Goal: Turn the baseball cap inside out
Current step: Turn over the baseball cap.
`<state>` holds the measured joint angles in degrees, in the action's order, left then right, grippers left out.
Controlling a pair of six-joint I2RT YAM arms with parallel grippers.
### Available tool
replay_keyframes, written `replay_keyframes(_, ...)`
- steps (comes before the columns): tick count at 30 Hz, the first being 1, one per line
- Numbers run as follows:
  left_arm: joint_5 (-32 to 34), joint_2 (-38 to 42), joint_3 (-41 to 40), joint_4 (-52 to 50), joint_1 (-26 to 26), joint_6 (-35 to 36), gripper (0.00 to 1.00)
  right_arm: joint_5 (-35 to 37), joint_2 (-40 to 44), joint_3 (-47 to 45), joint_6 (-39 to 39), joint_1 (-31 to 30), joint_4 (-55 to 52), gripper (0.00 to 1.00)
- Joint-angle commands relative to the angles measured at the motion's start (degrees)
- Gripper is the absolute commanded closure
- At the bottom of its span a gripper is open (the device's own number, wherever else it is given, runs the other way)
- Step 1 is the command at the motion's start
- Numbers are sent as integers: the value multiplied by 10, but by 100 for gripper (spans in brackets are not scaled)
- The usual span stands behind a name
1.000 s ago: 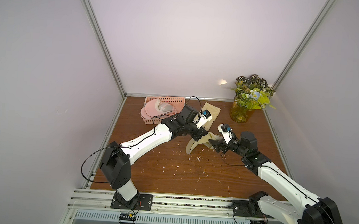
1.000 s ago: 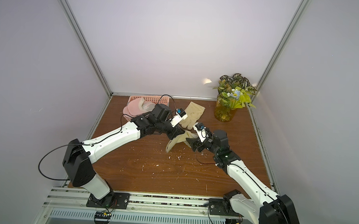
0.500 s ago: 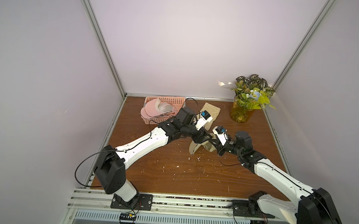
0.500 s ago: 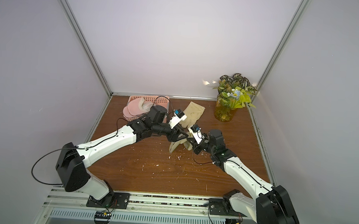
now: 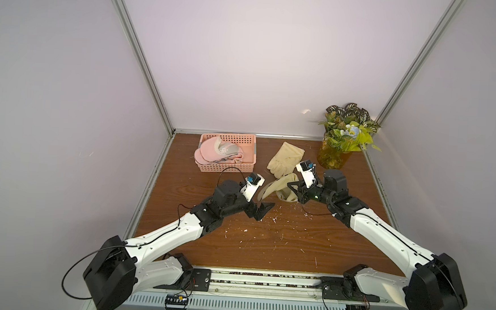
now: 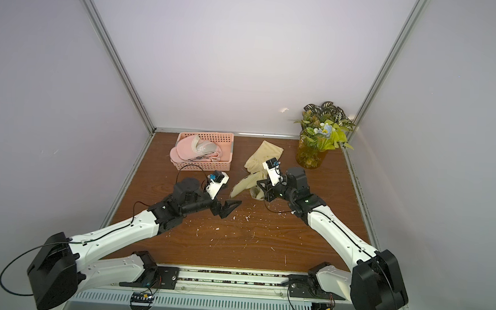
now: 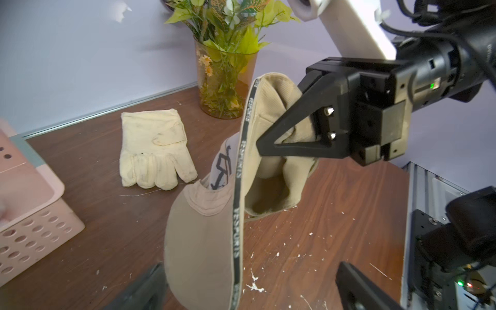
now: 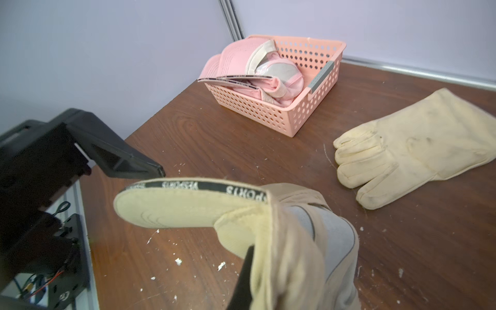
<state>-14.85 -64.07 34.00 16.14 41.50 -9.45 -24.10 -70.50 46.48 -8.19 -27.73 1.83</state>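
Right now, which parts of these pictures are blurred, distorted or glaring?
In both top views a bright spot glares on the wall beside the plant, and the corner posts lean outward. In the left wrist view the left hand has soft fingers, the glove sharp. In the right wrist view the cap blurs near the lens, the basket sharp.

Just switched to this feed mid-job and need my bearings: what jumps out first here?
The beige baseball cap is held up over mid-table, pinched by the shut right gripper, while the left gripper stands open close by its brim. Behind them lie a pale work glove, a pink basket holding pink caps at the back left, and a vase of flowers in the back right corner.
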Motion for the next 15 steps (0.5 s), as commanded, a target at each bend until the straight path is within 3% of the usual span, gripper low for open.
replay_keyframes(1,70,8,-36,114,-10,-8,1,-46,-1,32,-26,0,-19,100)
replay_keyframes(6,41,-20,-64,170,-15,1,4,-87,1,39,-26,-1,-29,100)
replay_keyframes(9,34,-41,-70,196,-15,2,21,-108,1,43,-24,-1,-35,100)
replay_keyframes(13,10,-62,-72,220,-16,2,34,-124,1,48,-21,-1,-47,100)
replay_keyframes(15,-7,-69,-75,232,-16,-1,50,-122,1,49,-18,-1,-49,100)
